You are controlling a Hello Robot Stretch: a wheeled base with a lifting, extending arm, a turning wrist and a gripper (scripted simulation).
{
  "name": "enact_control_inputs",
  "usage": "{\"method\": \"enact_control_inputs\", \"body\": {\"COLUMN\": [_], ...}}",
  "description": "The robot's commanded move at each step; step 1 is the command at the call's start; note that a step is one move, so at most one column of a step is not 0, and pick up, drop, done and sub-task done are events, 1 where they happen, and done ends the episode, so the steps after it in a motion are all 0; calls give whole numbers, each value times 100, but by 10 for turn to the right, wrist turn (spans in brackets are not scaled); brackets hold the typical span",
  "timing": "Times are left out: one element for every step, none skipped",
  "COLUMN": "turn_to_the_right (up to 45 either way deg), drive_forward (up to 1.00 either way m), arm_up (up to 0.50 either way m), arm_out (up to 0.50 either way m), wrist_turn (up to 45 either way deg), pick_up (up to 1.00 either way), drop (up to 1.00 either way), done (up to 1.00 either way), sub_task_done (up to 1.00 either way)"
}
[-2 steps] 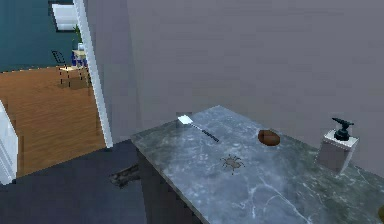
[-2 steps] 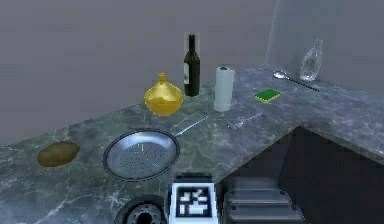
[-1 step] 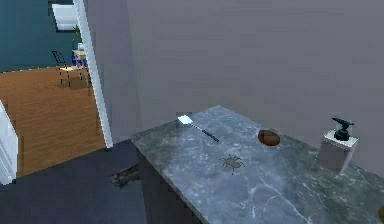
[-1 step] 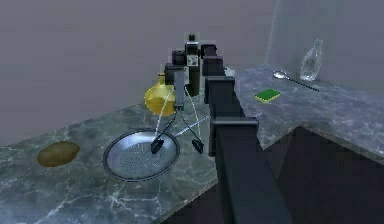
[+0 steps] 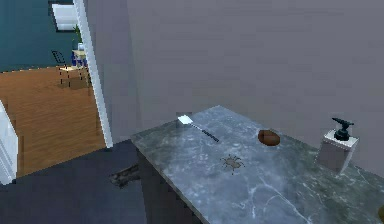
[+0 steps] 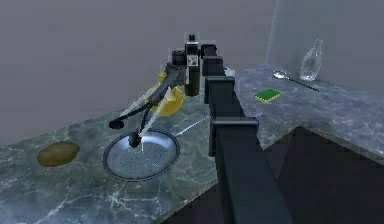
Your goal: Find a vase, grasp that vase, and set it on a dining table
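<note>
The vase (image 6: 172, 101) is, by my reading, the rounded yellow thing on the counter (image 6: 330, 125). It lies right at the pincer (image 6: 128, 131), up near the root of its two thin fingers. The pincer is spread. I cannot tell whether it has the yellow thing in hold, since that thing shows against the counter, not hanging free.

The fingertips lie over or on a round grey dish (image 6: 145, 158); which, I cannot say. That is the first risk: a lift or pull from here may drag the dish along, or tip the yellow thing and roll it toward the counter's edge. A brown lump (image 6: 58, 153) near the dish could be shoved too.

Toward the arm side view's right, a green sponge (image 6: 267, 96), a spoon (image 6: 297, 80) and a clear glass vessel (image 6: 313, 60) sit well apart from the pincer. The glass one may be the true vase, so the wrong thing could be taken.

In the forward view a doorway opens onto a wood-floored room with a chair (image 5: 68, 68). A carried load could knock the frame there.
</note>
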Motion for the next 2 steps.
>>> {"method": "enact_control_inputs", "body": {"turn_to_the_right": [0,0], "drive_forward": [0,0], "arm_up": [0,0], "arm_out": [0,0], "wrist_turn": [450,450], "pick_up": [0,0], "drop": [0,0], "done": [0,0], "sub_task_done": [0,0]}}
